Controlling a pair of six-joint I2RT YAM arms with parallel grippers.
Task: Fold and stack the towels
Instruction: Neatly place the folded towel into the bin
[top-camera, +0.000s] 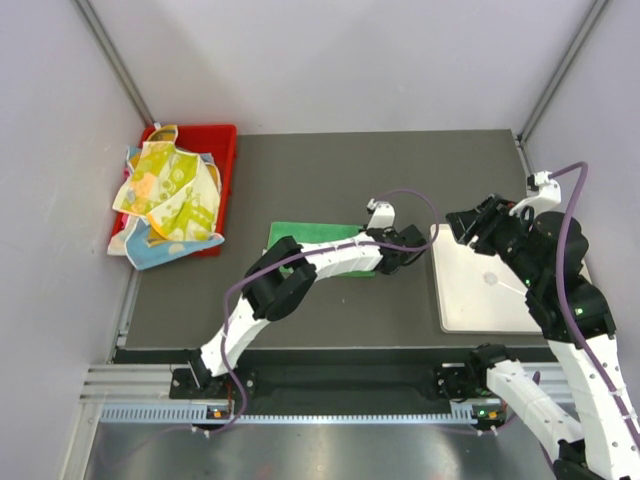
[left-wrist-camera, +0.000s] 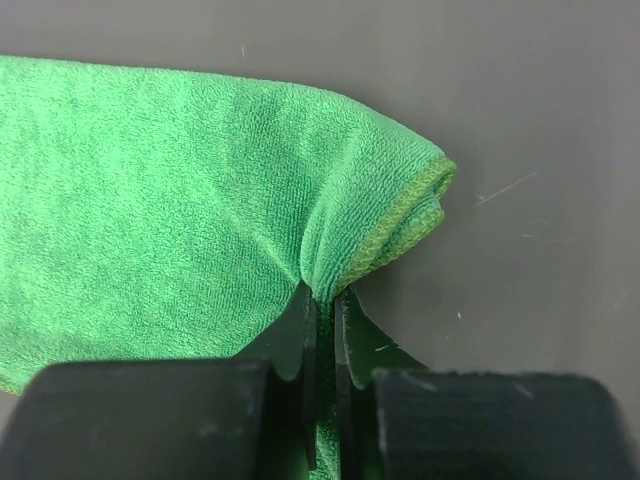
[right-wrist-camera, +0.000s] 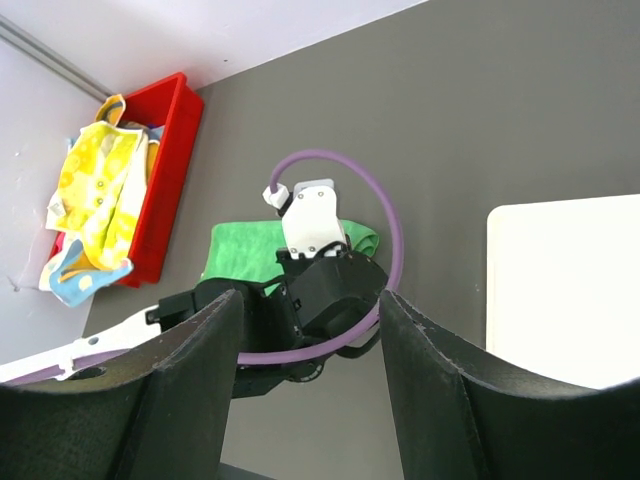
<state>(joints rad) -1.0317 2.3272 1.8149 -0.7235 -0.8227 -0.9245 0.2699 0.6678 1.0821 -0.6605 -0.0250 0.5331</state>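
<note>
Folded green towel (top-camera: 300, 236) lying flat on the dark table (top-camera: 330, 170), just left of the white tray (top-camera: 500, 295), with the left gripper (left-wrist-camera: 325, 300) clenched on the doubled, stitched corner nearest the tray. The right gripper (top-camera: 462, 226) is held above the tray's far left corner, fingers (right-wrist-camera: 190, 380) spread apart and holding nothing. The other patterned towels (top-camera: 165, 195) are heaped in and over the red bin (top-camera: 216, 140), well apart from the tray at the table's far left.

Dark grey tabletop (top-camera: 330, 170) between pale lilac walls (top-camera: 330, 60), metal rail (top-camera: 300, 410) along near edge.
</note>
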